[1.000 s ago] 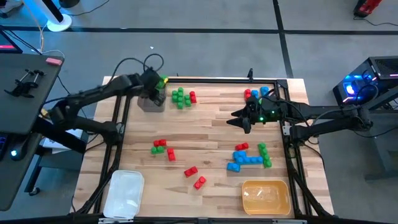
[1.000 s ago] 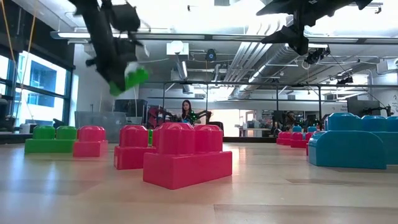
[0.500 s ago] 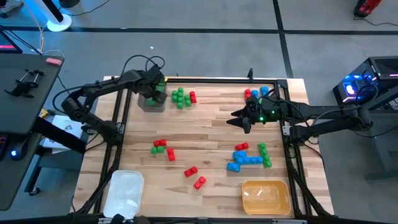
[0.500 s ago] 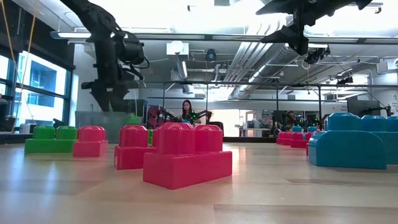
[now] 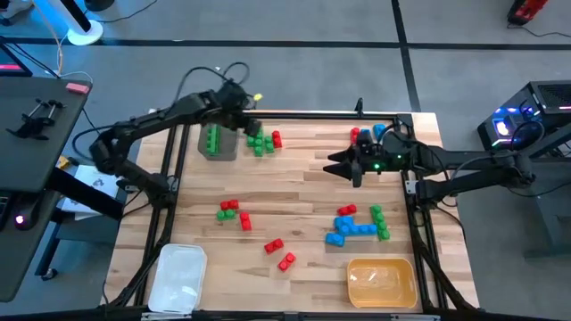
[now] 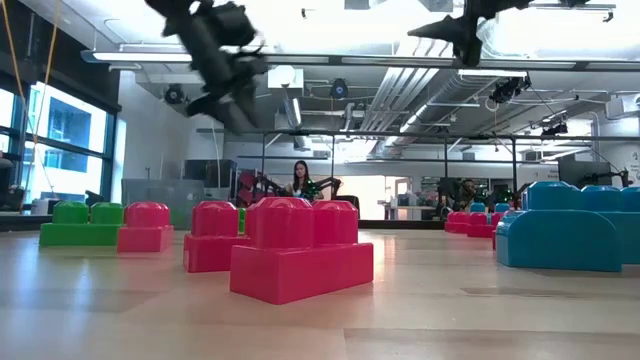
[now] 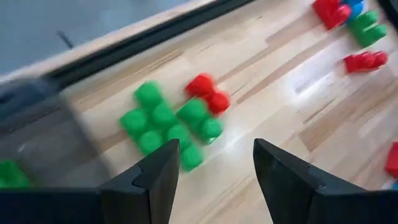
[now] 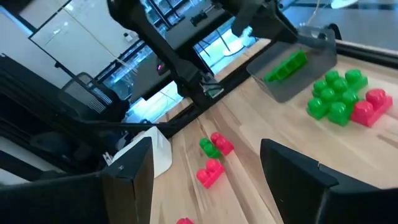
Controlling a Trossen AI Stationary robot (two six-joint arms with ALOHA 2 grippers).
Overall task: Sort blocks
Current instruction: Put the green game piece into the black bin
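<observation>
**Left arm poised over green cluster beside grey tray**

The left gripper [image 5: 243, 114] hangs above the far left part of the table [image 5: 294, 201], its fingers [image 7: 158, 174] spread and holding nothing. Just beyond them, on the side away from the grey tray [image 5: 217, 143], lies a cluster of green blocks [image 5: 259, 141] with a red block [image 5: 277, 139] touching its edge; one green block [image 5: 211, 137] already rests in the tray. The cluster lies close to this claw, between it and the table's middle, so the left arm looks the natural one for the next pick, and a short reach out and down would probably meet it. The red block pressed against the green ones could be dragged along.

The right gripper [image 5: 343, 166] hovers high over the table's far right, jaws apart and empty, well away from that cluster. Nearer to it are mixed red and blue blocks [image 5: 366, 134] at the far right edge and a blue and green group [image 5: 359, 225] nearer the yellow tray [image 5: 382, 282]. Loose red blocks [image 5: 234, 212] sit mid-table; the white tray [image 5: 179, 278] holds no blocks that can be seen.
</observation>
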